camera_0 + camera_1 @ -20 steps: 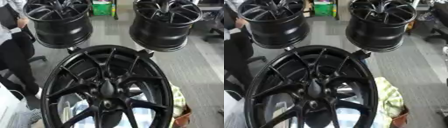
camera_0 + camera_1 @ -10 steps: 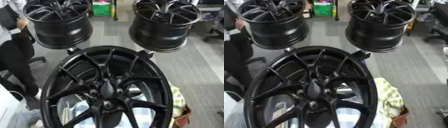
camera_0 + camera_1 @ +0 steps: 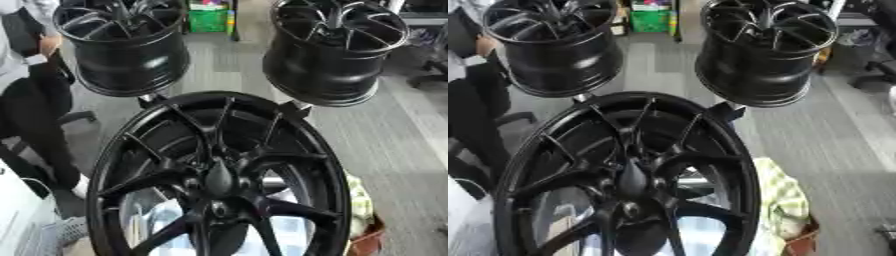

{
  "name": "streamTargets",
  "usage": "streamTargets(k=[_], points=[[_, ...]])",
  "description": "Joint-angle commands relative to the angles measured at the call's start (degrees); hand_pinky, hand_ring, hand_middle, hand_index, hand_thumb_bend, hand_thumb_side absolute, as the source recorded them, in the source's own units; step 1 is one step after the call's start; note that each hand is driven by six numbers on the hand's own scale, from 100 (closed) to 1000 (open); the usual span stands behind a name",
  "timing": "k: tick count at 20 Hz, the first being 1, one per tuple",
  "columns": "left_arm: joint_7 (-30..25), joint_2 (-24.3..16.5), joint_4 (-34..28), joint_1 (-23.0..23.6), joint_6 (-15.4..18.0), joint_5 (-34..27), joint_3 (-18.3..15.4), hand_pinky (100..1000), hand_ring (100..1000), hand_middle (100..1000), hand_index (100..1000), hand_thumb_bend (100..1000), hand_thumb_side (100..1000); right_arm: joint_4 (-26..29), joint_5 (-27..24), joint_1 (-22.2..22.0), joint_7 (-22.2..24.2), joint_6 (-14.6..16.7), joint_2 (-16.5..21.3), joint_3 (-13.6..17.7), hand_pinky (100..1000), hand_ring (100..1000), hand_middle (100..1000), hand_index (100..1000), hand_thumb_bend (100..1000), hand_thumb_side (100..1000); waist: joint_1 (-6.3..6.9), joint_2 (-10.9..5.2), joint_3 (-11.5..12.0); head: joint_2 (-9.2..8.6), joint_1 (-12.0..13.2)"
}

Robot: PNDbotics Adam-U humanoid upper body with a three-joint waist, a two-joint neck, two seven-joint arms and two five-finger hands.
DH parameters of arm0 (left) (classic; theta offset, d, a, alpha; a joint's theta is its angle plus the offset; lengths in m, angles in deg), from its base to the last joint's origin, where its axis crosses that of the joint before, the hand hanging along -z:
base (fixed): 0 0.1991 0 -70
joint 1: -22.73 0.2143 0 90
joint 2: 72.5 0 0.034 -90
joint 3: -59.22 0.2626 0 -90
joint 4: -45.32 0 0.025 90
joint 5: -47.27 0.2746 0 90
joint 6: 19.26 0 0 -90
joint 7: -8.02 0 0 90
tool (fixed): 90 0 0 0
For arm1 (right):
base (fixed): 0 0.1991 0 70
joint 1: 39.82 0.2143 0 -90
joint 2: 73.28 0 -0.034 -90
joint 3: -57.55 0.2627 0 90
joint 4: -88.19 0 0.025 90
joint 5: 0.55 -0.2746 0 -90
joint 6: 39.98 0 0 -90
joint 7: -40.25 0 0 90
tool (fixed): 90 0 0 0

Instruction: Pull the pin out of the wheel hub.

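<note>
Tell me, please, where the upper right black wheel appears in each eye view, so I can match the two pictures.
Left eye view: the upper right wheel fills the top right corner.
Right eye view: the same wheel sits further left, top right of centre.
Shared landmark: the green box on the floor between the two upper wheels.

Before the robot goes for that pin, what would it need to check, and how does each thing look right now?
1. Near wheel in view, hub facing the camera: ok.
2. Hub centre unobstructed: ok.
3. Pin located on the hub: cannot tell; nothing there reads clearly as a pin.
4. Robot's hands in view and ready: not ok; neither shows.
5. The two far wheels stand apart behind the near one: ok.
6. Person at the left edge stands close to the near wheel: not ok.
</note>
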Motion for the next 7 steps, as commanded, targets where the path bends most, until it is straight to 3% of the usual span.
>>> streamTargets(k=[1, 3, 7], points=[[3.65, 3.67, -5.27, 1.81, 6.95, 2.31, -0.25, 786, 775, 695, 896, 227, 474, 1.47, 1.04, 1.42, -0.04, 0.15, 2.07, 0.58, 768, 644, 552, 712, 499, 318, -0.05, -1.02, 0.07, 0.05, -0.37], [4.07, 6.57, -5.49, 3.62, 10.46, 3.82, 0.41, 786, 778, 701, 900, 223, 492, 1.69, 1.30, 1.72, 0.02, 0.19, 1.92, 0.54, 769, 645, 553, 712, 511, 325, -0.19, -1.15, 0.17, 0.13, -0.15], [4.16, 11.06, -5.55, 5.97, 14.01, 4.18, 1.20, 783, 776, 697, 900, 237, 505, 1.95, 1.53, 1.97, 0.02, 0.22, 1.58, 0.55, 767, 645, 553, 713, 501, 316, -0.40, -1.32, 0.24, 0.18, 0.01]])
